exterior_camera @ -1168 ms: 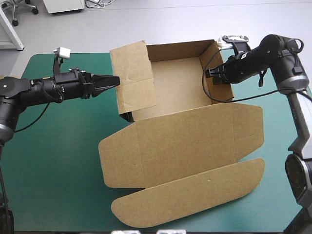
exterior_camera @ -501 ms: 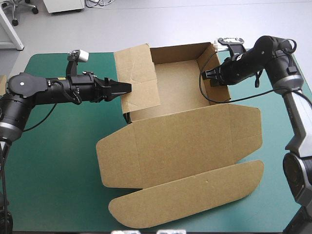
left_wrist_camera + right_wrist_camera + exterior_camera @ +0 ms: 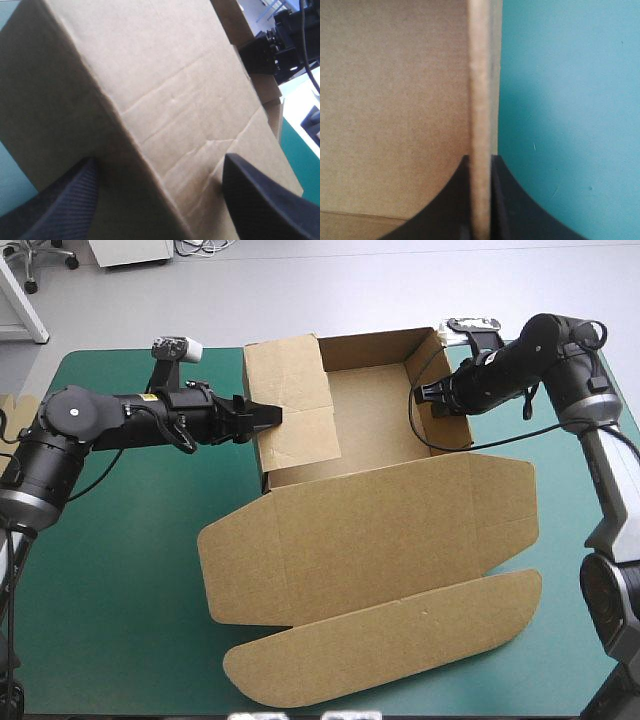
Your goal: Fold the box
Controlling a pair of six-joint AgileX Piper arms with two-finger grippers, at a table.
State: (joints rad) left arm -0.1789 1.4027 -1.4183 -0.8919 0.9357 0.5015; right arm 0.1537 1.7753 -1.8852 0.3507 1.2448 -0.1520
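The brown box (image 3: 370, 410) stands as an open tray at the table's far middle. Its lid (image 3: 380, 530) and rounded tuck flap (image 3: 400, 640) lie flat toward the front. My left gripper (image 3: 268, 417) is open and pressed against the raised left flap (image 3: 295, 400). In the left wrist view the creased board (image 3: 165, 90) fills the space between and ahead of the gripper (image 3: 160, 200). My right gripper (image 3: 432, 395) is shut on the tray's right wall (image 3: 428, 435). In the right wrist view the gripper (image 3: 481, 165) pinches the wall's pale edge (image 3: 481, 75).
Bare teal-green cover (image 3: 110, 570) lies left of the lid, with a narrower strip (image 3: 580, 640) at the front right. A sliver of more brown board (image 3: 7, 402) shows at the table's left edge. The cover (image 3: 570, 100) outside the right wall is bare.
My left arm has moved right and pushed the left flap inward over the tray's left side. The right gripper has kept its hold on the right wall.
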